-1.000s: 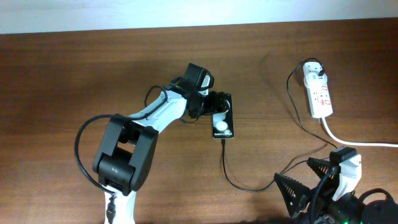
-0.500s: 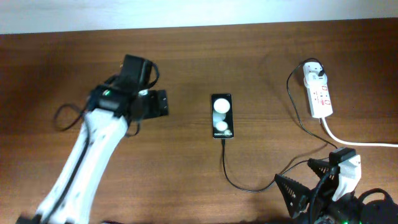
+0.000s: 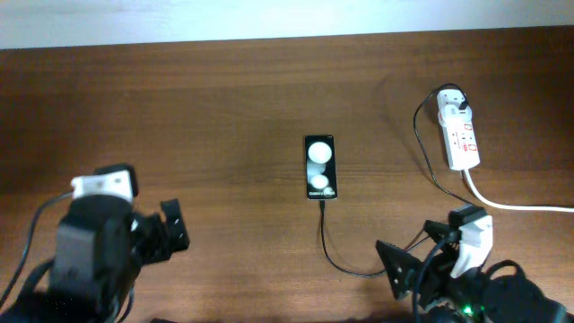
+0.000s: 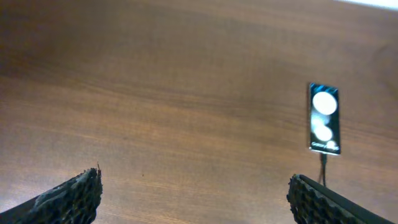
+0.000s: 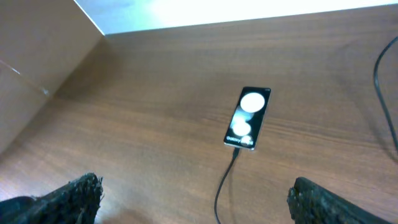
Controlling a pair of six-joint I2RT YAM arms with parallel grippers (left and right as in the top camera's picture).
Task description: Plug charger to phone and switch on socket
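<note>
The black phone lies flat mid-table; it also shows in the left wrist view and the right wrist view. The black charger cable runs from the phone's near end, its plug at the phone's port, and loops right up to the white adapter in the white socket strip. My left gripper is open and empty at the front left. My right gripper is open and empty at the front right, beside the cable.
The strip's thick white cord trails off the right edge. A pale wall borders the table's far side. Bare wooden tabletop lies between the left gripper and the phone.
My left arm has drawn back from the phone to the front left corner, leaving the phone with the cable at its port. My right gripper has shifted slightly left.
</note>
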